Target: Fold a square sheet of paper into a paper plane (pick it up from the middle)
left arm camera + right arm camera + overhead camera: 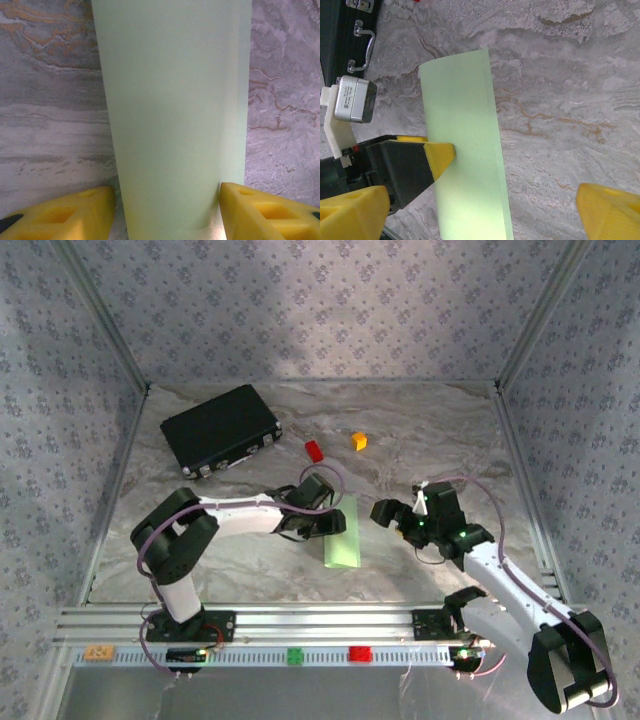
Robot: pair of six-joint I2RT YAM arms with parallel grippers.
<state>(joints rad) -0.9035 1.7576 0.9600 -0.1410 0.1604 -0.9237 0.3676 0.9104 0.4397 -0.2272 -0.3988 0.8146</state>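
Top view, sheet of paper (343, 537): pale green, folded into a long narrow rectangle, its upper layer bulging, near the middle of the marbled table (440, 440)
Top view, left gripper (326, 524): down at the sheet's left long edge, touching it
Top view, right gripper (388, 514): just right of the sheet and apart from it, with bare table between
Top view, open room: wide bare table to the right and behind; a hard black case (221, 430) sits well apart at far left, with a red block (314, 449) and an orange block (359, 441) beyond the sheet
Top view, edges: patterned walls (320, 310) on three sides, a metal rail (300, 625) along the near side
Left wrist view, fingers (65, 215): yellow wedges, spread with the sheet's width between them, pinching nothing; the right one overlaps the sheet's edge
Left wrist view, sheet: smooth and matte, with straight long edges and grey veined marble on either side
Right wrist view, fingers (610, 212): yellow, spread wide, holding nothing
Right wrist view, sheet: crisp edges and a curved far end; one left finger's tip touches its left edge; the case's handle is at upper left
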